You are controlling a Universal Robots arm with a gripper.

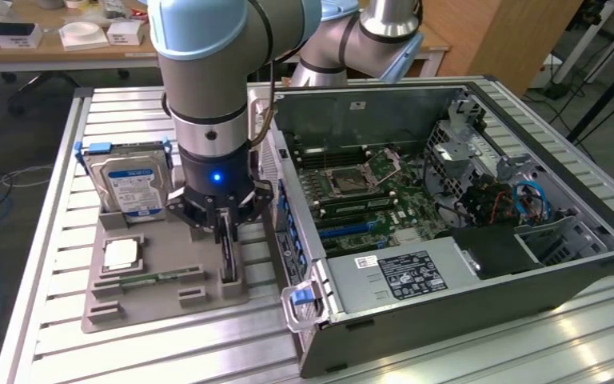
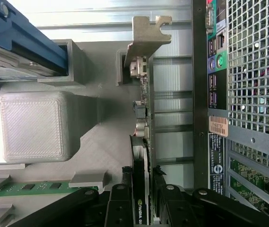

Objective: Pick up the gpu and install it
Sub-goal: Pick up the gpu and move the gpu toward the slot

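Jaws stand partly closed, one finger pressed on each face of the gpu [image 2: 143, 156], gripping its upper edge. The gpu [image 1: 228, 260] stands on its long edge in a slot of the grey tray [image 1: 169, 308], along the tray's edge nearest the case [image 1: 446, 312]. The card's pale bracket [image 2: 148, 38] sits at the end away from the jaws, in a notch of the tray.

The case wall [image 2: 219, 94], with its ports and mesh, runs just beside the card, and a narrow strip of the slatted counter [image 2: 172, 94] lies between them. A clear latch with a blue tab [image 1: 301, 300] juts from the case near the tray's near corner. On the card's other side the tray carries a pale square block [image 1: 122, 254], a memory stick [image 1: 153, 278] standing on its long edge and, at its far corner, a hard drive [image 1: 131, 188] standing upright in a blue frame. All three are apart from the card. The case lies open on the counter with the motherboard [image 1: 371, 192] facing up.

From the exterior view the arm [image 1: 217, 80] covers the card's top edge and the tray behind it. The wrist view meets the card edge-on, so its faces are hidden, and the frame cuts off the jaws' bases.
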